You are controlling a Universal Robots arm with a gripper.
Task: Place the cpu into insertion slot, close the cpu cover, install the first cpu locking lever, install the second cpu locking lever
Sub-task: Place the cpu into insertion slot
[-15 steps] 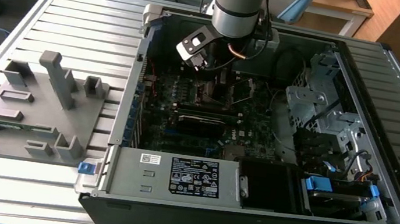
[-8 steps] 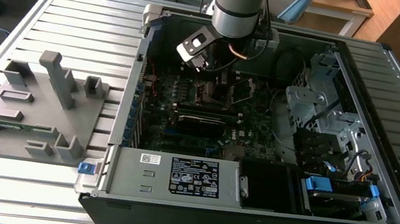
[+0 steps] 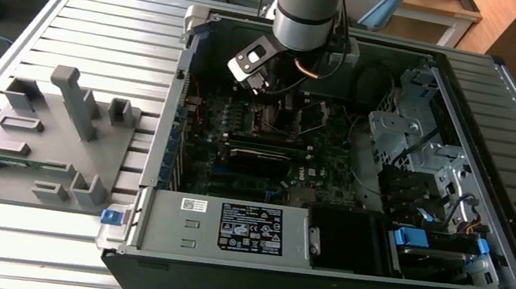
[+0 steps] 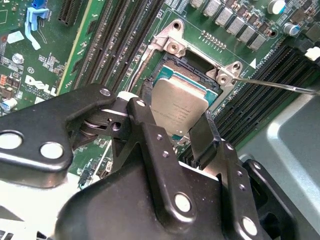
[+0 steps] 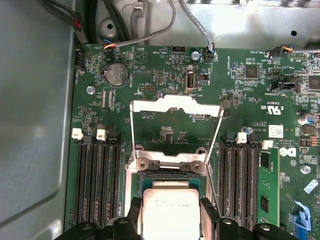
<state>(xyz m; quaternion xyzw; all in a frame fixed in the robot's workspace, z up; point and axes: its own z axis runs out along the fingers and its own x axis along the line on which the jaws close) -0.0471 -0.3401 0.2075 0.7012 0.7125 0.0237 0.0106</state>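
Second wrist view: gripper [image 4: 172,122] clamps cpu [image 4: 179,100] at insertion slot [image 4: 187,67].

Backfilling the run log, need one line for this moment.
hand: shut on cpu | cpu: over insertion slot, seating unclear | cpu cover: open

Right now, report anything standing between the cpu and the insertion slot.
Nothing visible does. The gripper holds the cpu right over the insertion slot, whose visible dark centre is bare; the cpu cover stands swung open, clear of it.
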